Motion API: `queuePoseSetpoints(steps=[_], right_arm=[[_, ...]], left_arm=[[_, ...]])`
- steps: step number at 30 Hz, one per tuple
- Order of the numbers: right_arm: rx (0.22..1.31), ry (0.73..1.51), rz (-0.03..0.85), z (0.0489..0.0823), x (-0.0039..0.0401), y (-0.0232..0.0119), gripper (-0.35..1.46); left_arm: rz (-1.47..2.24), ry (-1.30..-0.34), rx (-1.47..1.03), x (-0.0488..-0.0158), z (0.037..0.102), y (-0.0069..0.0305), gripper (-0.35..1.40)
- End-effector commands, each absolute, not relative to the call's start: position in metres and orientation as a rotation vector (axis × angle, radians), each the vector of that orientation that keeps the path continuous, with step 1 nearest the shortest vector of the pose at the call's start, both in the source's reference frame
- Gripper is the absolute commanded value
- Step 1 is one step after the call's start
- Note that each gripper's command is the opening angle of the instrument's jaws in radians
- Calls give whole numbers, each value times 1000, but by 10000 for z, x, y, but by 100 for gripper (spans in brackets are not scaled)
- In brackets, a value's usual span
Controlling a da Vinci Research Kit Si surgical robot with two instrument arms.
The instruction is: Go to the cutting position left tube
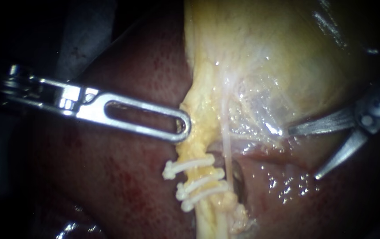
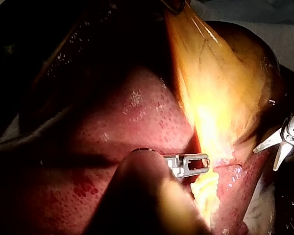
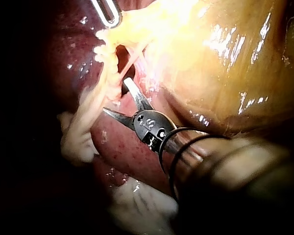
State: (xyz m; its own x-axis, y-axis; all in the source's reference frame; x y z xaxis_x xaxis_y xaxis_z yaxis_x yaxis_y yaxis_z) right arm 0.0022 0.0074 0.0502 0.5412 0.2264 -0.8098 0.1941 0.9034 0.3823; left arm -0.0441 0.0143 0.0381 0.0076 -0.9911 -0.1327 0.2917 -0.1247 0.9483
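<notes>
At the left of the scene, my left instrument (image 1: 182, 127) comes in almost level over the dark red liver (image 1: 123, 186), with its long slotted jaws pointing to the right. These jaws lie together and are clamped on the yellow lower edge of the gallbladder (image 1: 260, 53), just above the clips. The gallbladder itself rises far and to the right as a broad, pale yellow, wet sheet.

The left tube (image 1: 196, 152) is a thick yellow strand that runs from this clamped edge down toward the near side. Three white clips (image 1: 194, 179) cross it, one under the other, each a little slanted, with short bare pieces of tube between them. Just to its right, a much thinner pale tube (image 1: 228, 150) goes down beside it.

My right instrument (image 1: 302, 154) enters from the right, and its two pointed blades aim to the left and a little toward the near side. The blades stand wide apart in a V and hold nothing. The tip of the upper blade is at the shiny membrane to the right of the thin tube. The lower tip hangs over the wet liver. Both tips are clearly to the right of the left tube and the clips, and they touch neither of them.
</notes>
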Motion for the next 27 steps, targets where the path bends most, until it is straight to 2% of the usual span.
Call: queuePoseSetpoints(steps=[1, 7, 13, 20, 27], right_arm=[[463, 1009, 19, 502, 22, 74, 142], [471, 1005, 36, 501, 24, 73, 138], [522, 987, 91, 500, 26, 72, 135], [582, 931, 151, 500, 32, 70, 133], [689, 878, 210, 505, 40, 63, 128]], left_arm=[[-1408, -903, 1092, -440, 380, 144, -35], [-1408, -903, 1094, -435, 377, 144, -35], [-1409, -903, 1094, -435, 375, 143, -35], [-1411, -906, 1096, -436, 370, 141, -35], [-1410, -906, 1096, -435, 368, 140, -35]])
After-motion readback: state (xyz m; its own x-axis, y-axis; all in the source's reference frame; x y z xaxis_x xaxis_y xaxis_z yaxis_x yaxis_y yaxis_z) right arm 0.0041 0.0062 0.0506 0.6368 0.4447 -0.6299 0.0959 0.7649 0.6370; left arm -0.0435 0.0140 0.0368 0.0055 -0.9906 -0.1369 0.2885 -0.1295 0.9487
